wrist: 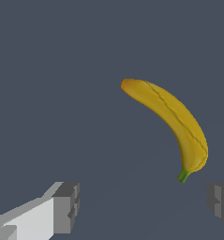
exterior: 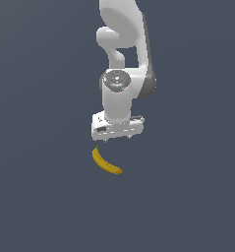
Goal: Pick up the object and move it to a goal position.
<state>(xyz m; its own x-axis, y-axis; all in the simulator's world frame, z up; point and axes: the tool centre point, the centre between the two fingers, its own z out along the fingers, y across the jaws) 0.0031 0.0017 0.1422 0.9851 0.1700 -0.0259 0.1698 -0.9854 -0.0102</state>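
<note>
the gripper (wrist: 144, 206) shows blocky grey fingers (wrist: 66, 206) spread wide, nothing between them. just beyond lies the banana (wrist: 179, 124), smooth, curved, yellow with a green stem, alone on flat dark-grey floor (exterior: 40, 197) with open room around.

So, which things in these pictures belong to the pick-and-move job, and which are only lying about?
Belong to the job:
- banana, lying free on the surface
- end effector, open, not touching the banana

Only lying about:
- nothing else shows; only the plain dark surface is there
</note>
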